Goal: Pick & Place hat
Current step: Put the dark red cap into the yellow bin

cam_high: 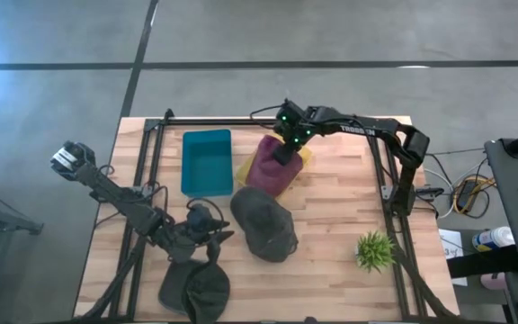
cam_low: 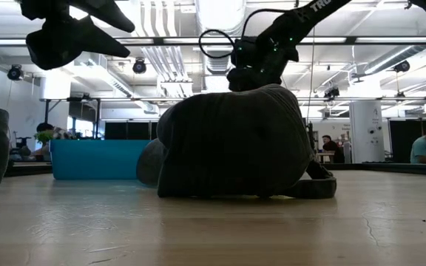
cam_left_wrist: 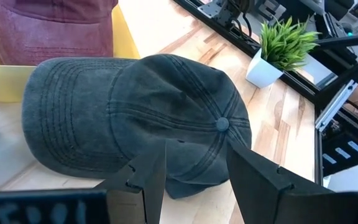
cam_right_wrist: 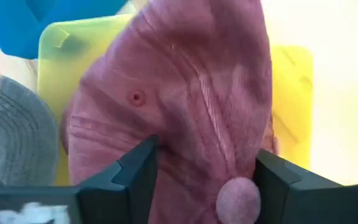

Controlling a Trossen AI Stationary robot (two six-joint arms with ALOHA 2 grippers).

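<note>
On the desk, left to right: the left claw hangs spread, empty, beside the grey hat, not yet picked. A blue bin stands empty. The right claw is spread over the maroon hat, which lies on the yellow tray; that placement looks done.

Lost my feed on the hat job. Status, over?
Right gripper open over the maroon hat, which lies on the yellow bin. Left gripper open, facing the grey cap. Nothing in the way.
</note>
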